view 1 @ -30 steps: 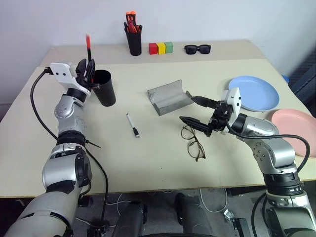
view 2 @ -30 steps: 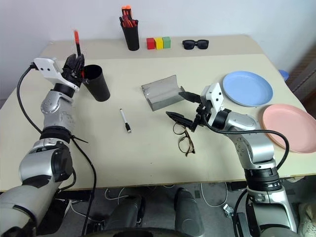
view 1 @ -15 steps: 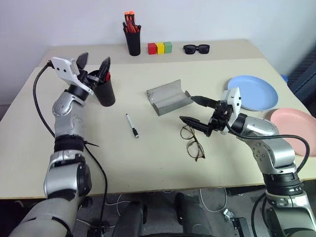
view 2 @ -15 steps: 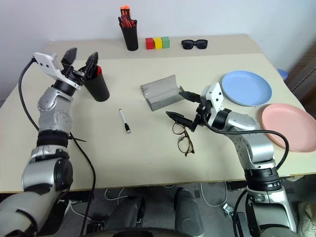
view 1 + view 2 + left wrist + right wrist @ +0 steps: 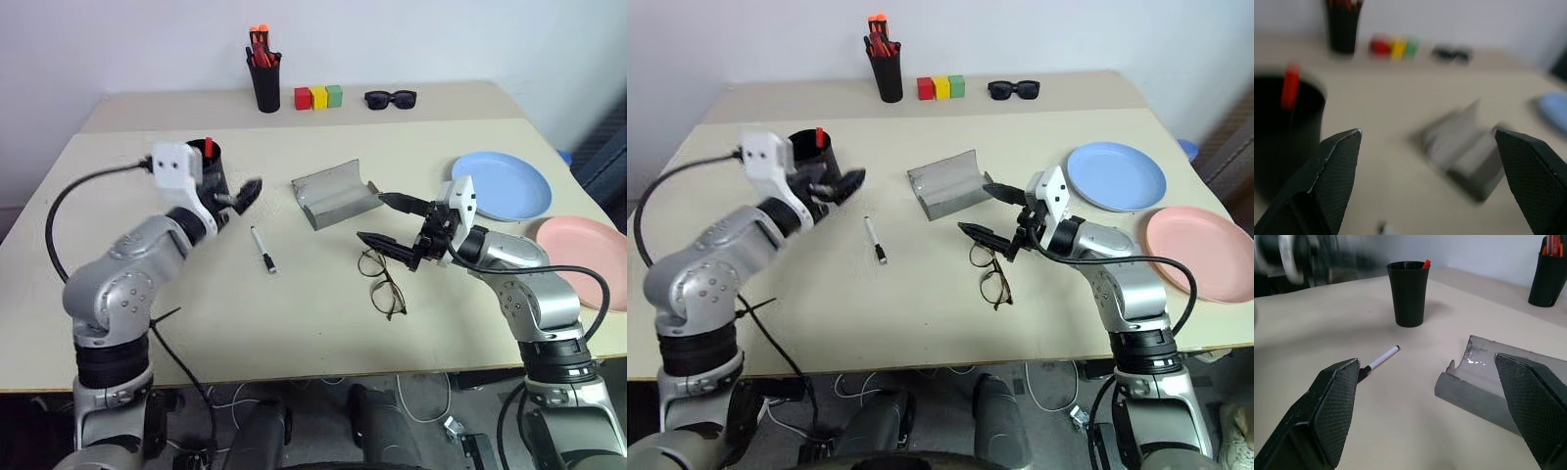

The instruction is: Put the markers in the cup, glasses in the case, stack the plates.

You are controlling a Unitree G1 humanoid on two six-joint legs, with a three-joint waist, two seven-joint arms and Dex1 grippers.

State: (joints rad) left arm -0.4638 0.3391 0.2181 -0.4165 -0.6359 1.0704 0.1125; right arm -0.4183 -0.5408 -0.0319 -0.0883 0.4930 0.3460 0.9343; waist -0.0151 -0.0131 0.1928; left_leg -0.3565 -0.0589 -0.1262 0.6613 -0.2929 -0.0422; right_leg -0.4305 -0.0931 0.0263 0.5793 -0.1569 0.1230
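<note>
Readable text: none on anything in view.
Cup [image 5: 210, 171]: plain black, no label.
Case [image 5: 335, 191]: plain grey, no brand mark.
Plates [image 5: 502, 183]: plain blue and pink, no print.
White marker [image 5: 263, 248]: any lettering on the barrel is too small to tell.

Both arms are built of rounded silver-grey metal segments joined by black rings, each wrist carrying a white angular block, with a thin black cable looping loosely from it along the arm, and the left gripper [image 5: 238, 195] and right gripper [image 5: 383, 220] end in tapered black fingers with finely textured pads
</note>
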